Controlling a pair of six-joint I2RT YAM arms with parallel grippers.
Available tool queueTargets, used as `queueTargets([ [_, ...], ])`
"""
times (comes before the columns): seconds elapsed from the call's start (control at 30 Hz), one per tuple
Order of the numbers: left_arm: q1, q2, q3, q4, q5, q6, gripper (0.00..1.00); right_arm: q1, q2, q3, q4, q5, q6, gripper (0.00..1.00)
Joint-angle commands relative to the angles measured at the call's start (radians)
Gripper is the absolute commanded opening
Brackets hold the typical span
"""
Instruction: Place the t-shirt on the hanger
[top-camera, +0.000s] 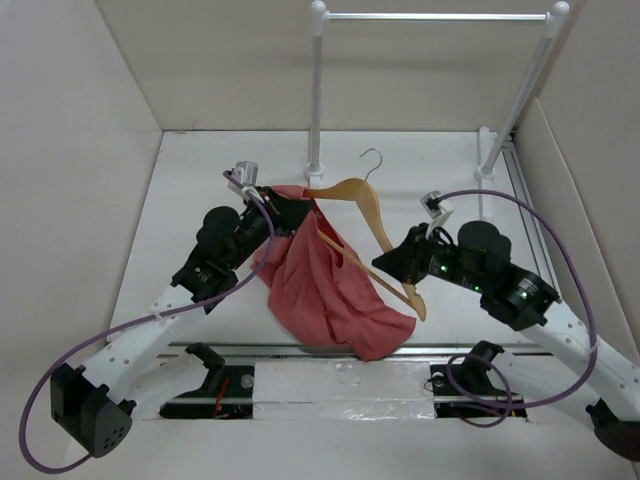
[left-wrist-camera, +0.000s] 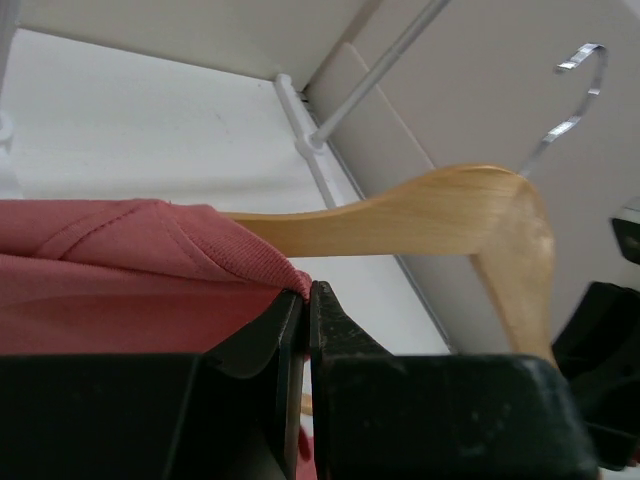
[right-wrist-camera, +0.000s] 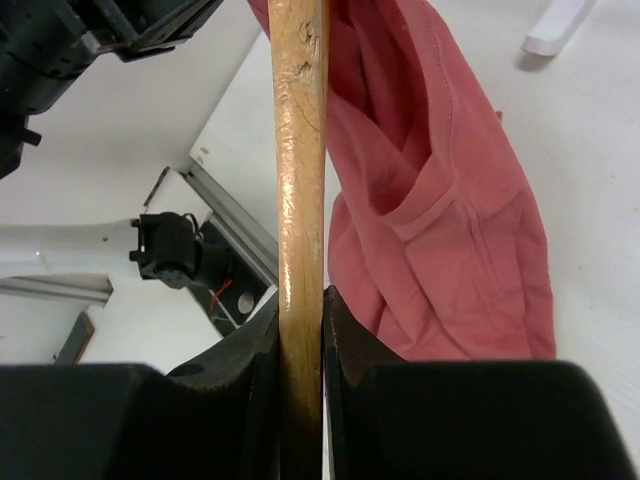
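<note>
Left gripper (left-wrist-camera: 305, 292), jaws pressed together on the collar edge of one red-pink t-shirt (top-camera: 325, 285), which drapes down mid-table (top-camera: 190, 180). One wooden hanger (top-camera: 365, 205), its left tip at the shirt's collar. Right gripper (right-wrist-camera: 300, 300), clamped on the hanger's other arm. One white rack (top-camera: 316, 90) stands behind.

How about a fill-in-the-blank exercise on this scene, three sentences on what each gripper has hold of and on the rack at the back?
1. The left gripper is shut on a folded edge of the ____.
2. The right gripper is clamped on a wooden arm of the ____.
3. The white rack at the far edge has ____ hanging on its top bar.

Missing words: t-shirt; hanger; nothing.
</note>
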Motion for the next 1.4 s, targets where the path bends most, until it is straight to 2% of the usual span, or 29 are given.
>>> queueTargets([
  [0.0,-0.002,-0.048,0.054,0.140,0.150,-0.030,0.00,0.084,0.068,0.059,0.219,0.135,-0.016,0.00],
  [0.13,-0.002,-0.012,0.123,0.167,0.277,-0.027,0.00,0.190,0.243,0.142,0.299,0.192,-0.058,0.00],
  [0.3,-0.002,0.010,0.184,0.155,0.354,-0.016,0.00,0.274,0.365,0.180,0.419,0.242,-0.101,0.00],
  [0.4,-0.002,-0.016,0.193,0.123,0.357,-0.002,0.00,0.274,0.380,0.144,0.552,0.273,-0.108,0.00],
  [0.53,-0.002,-0.042,0.216,0.046,0.396,0.030,0.00,0.221,0.406,0.099,0.712,0.183,-0.107,0.00],
  [0.7,-0.002,-0.057,0.207,-0.052,0.420,0.061,0.00,0.217,0.490,0.117,0.770,0.158,-0.142,0.00],
  [0.77,-0.002,-0.065,0.184,-0.098,0.397,0.073,0.00,0.245,0.530,0.107,0.825,0.213,-0.173,0.00],
  [0.83,-0.002,-0.091,0.164,-0.138,0.371,0.083,0.00,0.297,0.561,0.075,0.899,0.334,-0.197,0.00],
  [0.97,-0.002,-0.181,0.135,-0.329,0.162,0.114,0.00,0.384,0.614,0.027,1.020,0.561,-0.283,0.00],
  [1.03,-0.002,-0.214,0.130,-0.363,0.161,0.113,0.00,0.423,0.657,0.018,1.104,0.662,-0.312,0.00],
  [1.13,-0.002,-0.206,0.126,-0.395,0.247,0.104,0.00,0.450,0.771,0.033,1.210,0.738,-0.329,0.00],
  [1.2,-0.002,-0.203,0.135,-0.449,0.235,0.128,0.00,0.463,0.849,0.050,1.253,0.764,-0.323,0.00],
  [1.33,-0.002,-0.214,0.141,-0.593,0.074,0.169,0.00,0.506,0.920,0.050,1.338,0.888,-0.328,0.00],
  [1.37,-0.002,-0.220,0.123,-0.643,-0.011,0.171,0.00,0.506,0.929,0.044,1.353,0.902,-0.334,0.00],
])
